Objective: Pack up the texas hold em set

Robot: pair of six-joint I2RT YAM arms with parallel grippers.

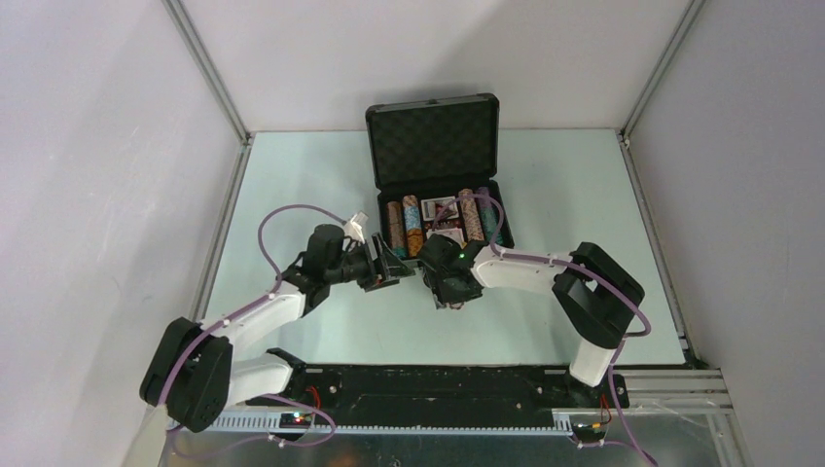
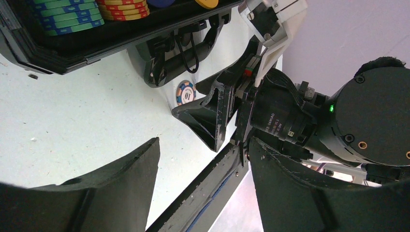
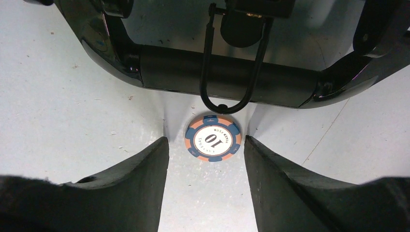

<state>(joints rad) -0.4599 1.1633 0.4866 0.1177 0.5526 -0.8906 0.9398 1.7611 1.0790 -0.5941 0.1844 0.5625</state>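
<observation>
— Is the overhead view showing the loose chip (image 3: 212, 138)?
— No, the right hand (image 3: 205, 140) is hiding it. Its wrist view is showing it lying flat on the worktop (image 3: 58, 96), just before the briefcase (image 1: 433, 146) handle (image 3: 227, 79), between spread fingers (image 3: 135, 183).
— The left hand (image 2: 203, 142)?
— Gaping wide, holding nothing, facing the right hand. The briefcase is standing open at the worktop's far side.

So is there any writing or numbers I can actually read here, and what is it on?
"10": on the orange-and-blue poker chip.
Fine print ringing that number: too small to read.
White lettering on the right arm's black motor housing, left wrist view: too blurred to read.
</observation>
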